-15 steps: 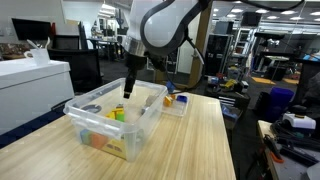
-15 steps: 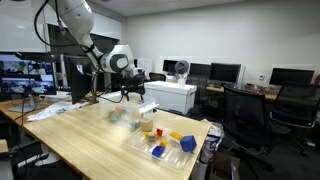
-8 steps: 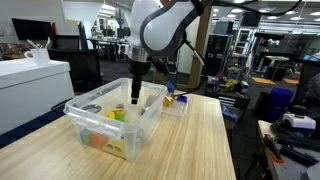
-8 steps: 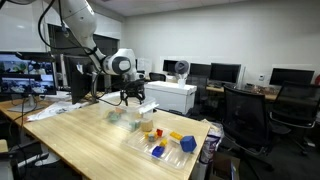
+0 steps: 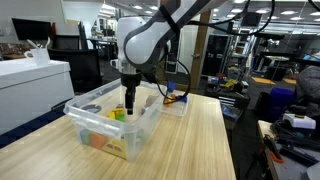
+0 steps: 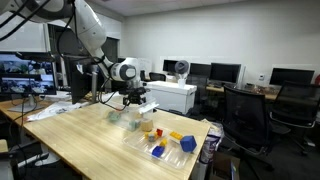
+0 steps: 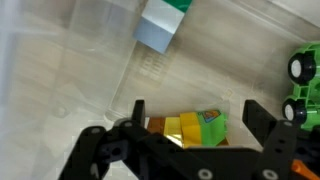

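My hand (image 5: pixel 128 108) hangs inside the clear plastic bin (image 5: pixel 92 138) on the bench (image 5: pixel 200 140) — jaws spread wide, nothing in them. In the wrist view, the yellow, orange and green toy block (image 7: pixel 190 128) lies on the bin floor right between my fingers (image 7: pixel 139 112), not pinched. I'd judge the approach still under way; the grip and the lift are yet to come. A white-and-green block (image 7: pixel 160 25) sits further off — a green wheeled toy (image 7: pixel 303 85) lies off to one side.

Wooden table (image 5: pixel 200 140), black office chairs (image 6: pixel 245 115), desk monitors (image 6: pixel 225 72), white wall (image 6: pixel 200 35), ceiling lights (image 5: pixel 290 14)
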Robot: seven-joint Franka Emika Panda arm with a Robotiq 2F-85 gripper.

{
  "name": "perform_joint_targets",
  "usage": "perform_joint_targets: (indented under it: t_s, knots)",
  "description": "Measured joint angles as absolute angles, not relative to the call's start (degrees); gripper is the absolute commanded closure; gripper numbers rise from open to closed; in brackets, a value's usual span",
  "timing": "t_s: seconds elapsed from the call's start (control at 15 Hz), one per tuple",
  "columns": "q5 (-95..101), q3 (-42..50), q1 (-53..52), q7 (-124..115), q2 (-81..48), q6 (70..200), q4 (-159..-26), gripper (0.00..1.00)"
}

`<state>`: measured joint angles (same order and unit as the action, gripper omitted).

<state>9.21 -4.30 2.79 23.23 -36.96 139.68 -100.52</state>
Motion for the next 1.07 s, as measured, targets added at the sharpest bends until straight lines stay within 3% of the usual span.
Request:
perform_joint_targets:
  t_s: [0.47, 1.07]
  knots:
    - [9.3, -4.4, -0.3, 23.2, -44.6, 139.4, -91.2, 0.0]
    - [9.1, -5.1, -0.6, 23.2, -45.2, 141.2, -90.0, 0.0]
